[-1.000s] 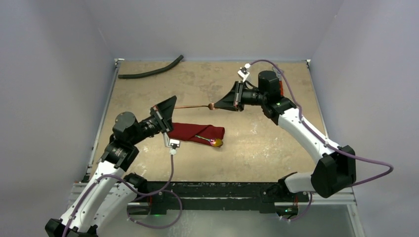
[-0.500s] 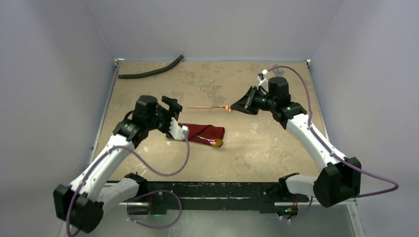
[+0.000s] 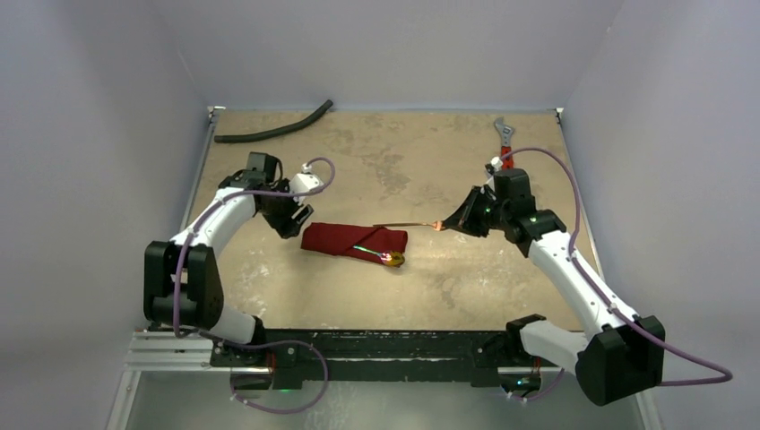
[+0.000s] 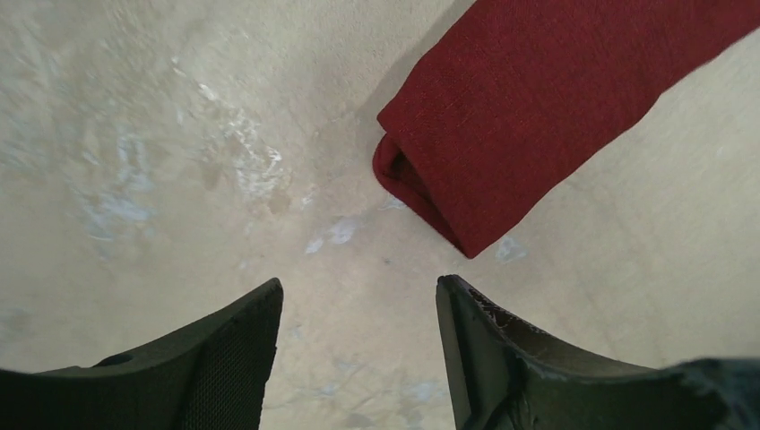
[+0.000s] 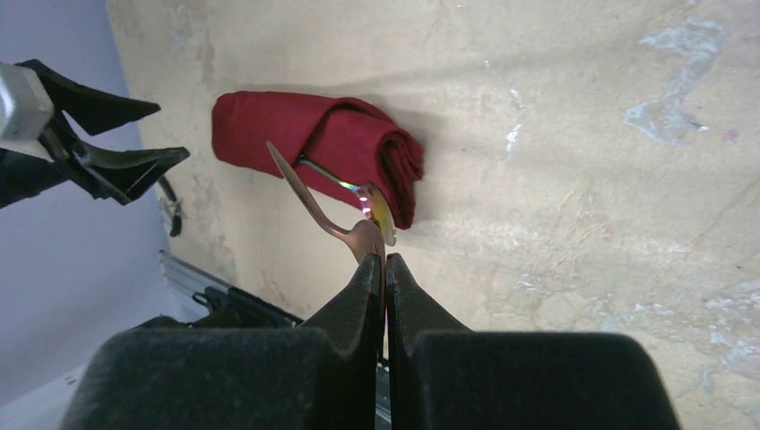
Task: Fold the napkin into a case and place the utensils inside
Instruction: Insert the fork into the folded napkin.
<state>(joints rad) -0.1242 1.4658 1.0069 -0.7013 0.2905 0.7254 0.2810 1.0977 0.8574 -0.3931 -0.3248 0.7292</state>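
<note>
The dark red napkin lies folded as a narrow case mid-table, also seen in the left wrist view and the right wrist view. One gold utensil pokes out of its right end, bowl showing. My right gripper is shut on the head of a second gold utensil, held above the table with its thin handle pointing left over the case's right end. My left gripper hovers open and empty beside the case's left end.
A black hose lies at the table's far left corner. A red-handled wrench rests near the far right edge, behind my right arm. My left gripper shows in the right wrist view beyond the case.
My left gripper let go of the held utensil's handle, opened, and swung down and left to the case's left end. My right gripper carried that utensil nearer and lower, toward the case's right end.
</note>
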